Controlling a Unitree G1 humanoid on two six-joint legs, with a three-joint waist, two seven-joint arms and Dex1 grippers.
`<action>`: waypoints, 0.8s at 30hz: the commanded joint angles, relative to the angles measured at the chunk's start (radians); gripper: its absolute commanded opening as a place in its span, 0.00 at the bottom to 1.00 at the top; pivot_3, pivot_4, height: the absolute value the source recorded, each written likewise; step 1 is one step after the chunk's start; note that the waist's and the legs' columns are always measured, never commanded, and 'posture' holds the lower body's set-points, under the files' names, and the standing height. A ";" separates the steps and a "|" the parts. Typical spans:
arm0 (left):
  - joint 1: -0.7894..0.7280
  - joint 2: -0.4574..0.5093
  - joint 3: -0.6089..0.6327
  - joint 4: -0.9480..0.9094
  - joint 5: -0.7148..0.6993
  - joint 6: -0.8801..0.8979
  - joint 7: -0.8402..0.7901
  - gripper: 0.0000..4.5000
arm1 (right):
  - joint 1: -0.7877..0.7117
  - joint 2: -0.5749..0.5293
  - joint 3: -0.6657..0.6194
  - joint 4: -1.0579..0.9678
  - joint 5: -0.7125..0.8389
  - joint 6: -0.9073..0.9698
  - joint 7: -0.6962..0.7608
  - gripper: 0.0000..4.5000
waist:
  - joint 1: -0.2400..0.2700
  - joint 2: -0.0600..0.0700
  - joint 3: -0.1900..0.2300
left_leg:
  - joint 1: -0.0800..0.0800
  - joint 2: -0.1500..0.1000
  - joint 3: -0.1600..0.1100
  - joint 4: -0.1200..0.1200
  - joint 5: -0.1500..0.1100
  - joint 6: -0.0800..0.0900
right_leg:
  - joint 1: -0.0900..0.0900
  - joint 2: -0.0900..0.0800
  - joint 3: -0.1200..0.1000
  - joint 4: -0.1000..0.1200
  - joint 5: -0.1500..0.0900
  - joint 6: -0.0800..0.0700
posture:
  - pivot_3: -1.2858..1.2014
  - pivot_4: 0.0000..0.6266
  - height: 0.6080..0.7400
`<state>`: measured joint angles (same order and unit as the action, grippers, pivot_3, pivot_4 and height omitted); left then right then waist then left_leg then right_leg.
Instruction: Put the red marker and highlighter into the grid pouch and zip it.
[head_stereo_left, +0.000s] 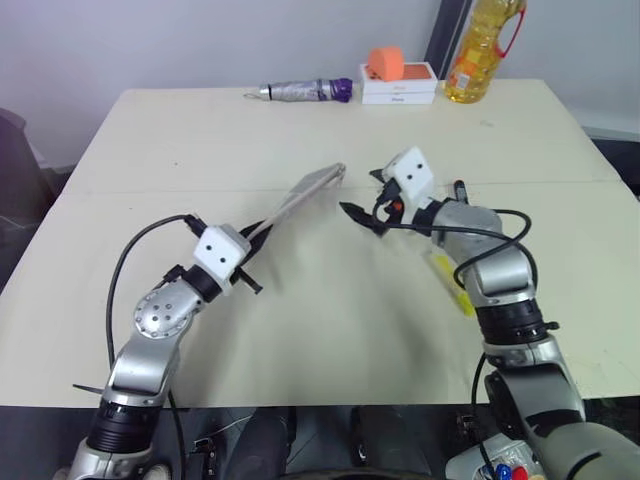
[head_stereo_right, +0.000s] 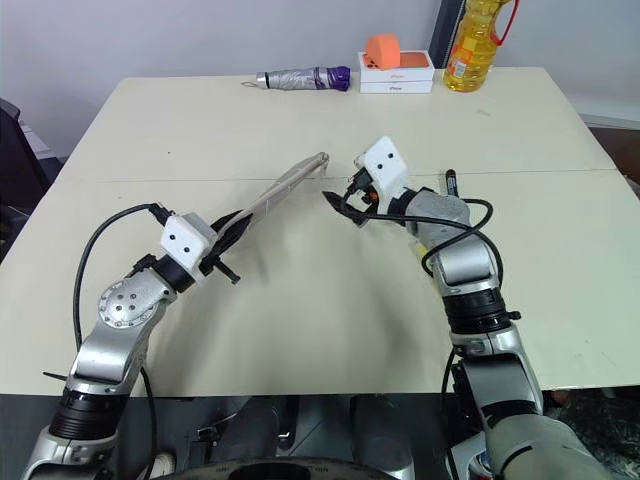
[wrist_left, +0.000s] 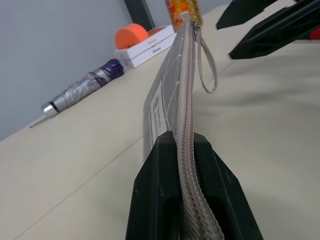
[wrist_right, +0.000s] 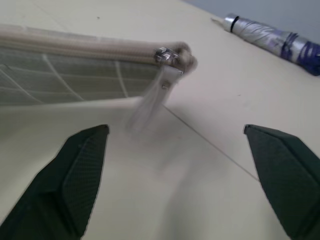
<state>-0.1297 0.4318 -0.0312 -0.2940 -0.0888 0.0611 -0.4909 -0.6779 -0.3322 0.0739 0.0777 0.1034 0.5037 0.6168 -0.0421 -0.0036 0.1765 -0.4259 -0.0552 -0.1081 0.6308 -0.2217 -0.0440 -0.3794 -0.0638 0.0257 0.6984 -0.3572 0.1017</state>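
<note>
The left tool (head_stereo_left: 252, 240) sits nearest the camera, low on the left of the head views. Its two black fingers (wrist_left: 155, 200) are clamped on one end of the grid pouch (head_stereo_left: 305, 195), gripping it along the zipper edge. The pouch is held clear of the surface (head_stereo_left: 330, 320) and runs edge-on, up and away toward the right tool. A small white label (wrist_left: 157, 107) is visible on the pouch's side; its print is too small to read. The zipper slider (wrist_right: 162, 55) sits at the far end of the pouch, with the pull cord (wrist_left: 207, 65) hanging from it in a loop.

The right tool (head_stereo_left: 362, 205) faces the far end of the pouch, with its jaws spread wide and nothing between them. It stands just beside the slider without touching it.

The highlighter (head_stereo_left: 447, 282) lies on the surface, partly hidden under the right forearm. The red marker (head_stereo_right: 451, 182) lies on the surface beside the right wrist.

At the far edge of the surface lie a folded grey umbrella (head_stereo_left: 305, 91) with a purple end, a white box (head_stereo_left: 398, 88) whose side print cannot be read, an orange object (head_stereo_left: 385, 62) resting on the box, and a bottle of yellow oil (head_stereo_left: 478, 50).
</note>
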 joint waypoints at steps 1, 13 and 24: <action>0.002 -0.001 -0.005 -0.061 0.001 -0.002 -0.001 0.00 | -0.042 0.039 -0.015 0.015 0.015 0.008 -0.049 0.94 | 0.000 0.000 0.000 | 0.000 0.000 0.000 0.000 0.000 0.000 | 0.000 0.000 0.000 0.000 0.000 0.000 | 0.52 0.24 1.00; 0.024 -0.013 -0.029 -0.072 0.042 0.008 0.022 0.00 | 0.001 0.043 0.088 -0.096 -0.006 0.023 0.002 0.00 | 0.000 0.000 0.000 | 0.000 0.000 0.000 0.000 0.000 0.000 | 0.000 0.000 0.000 0.000 0.000 0.000 | 0.52 0.24 1.00; -0.016 -0.069 -0.084 -0.039 0.090 0.031 0.044 0.00 | 0.069 0.005 0.363 -0.409 0.015 0.103 0.177 0.00 | 0.000 0.000 0.000 | 0.000 0.000 -0.001 0.000 0.000 0.000 | 0.000 0.000 0.000 0.000 0.000 0.000 | 0.52 0.24 1.00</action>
<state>-0.1302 0.3665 -0.1090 -0.3220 -0.0087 0.0951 -0.4593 -0.6042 -0.3436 0.4013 -0.2486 0.0855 0.6057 0.7588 -0.0422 -0.0036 0.1765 -0.4259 -0.0552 -0.1091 0.6304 -0.2216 -0.0442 -0.3794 -0.0639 0.0254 0.6981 -0.3572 0.1017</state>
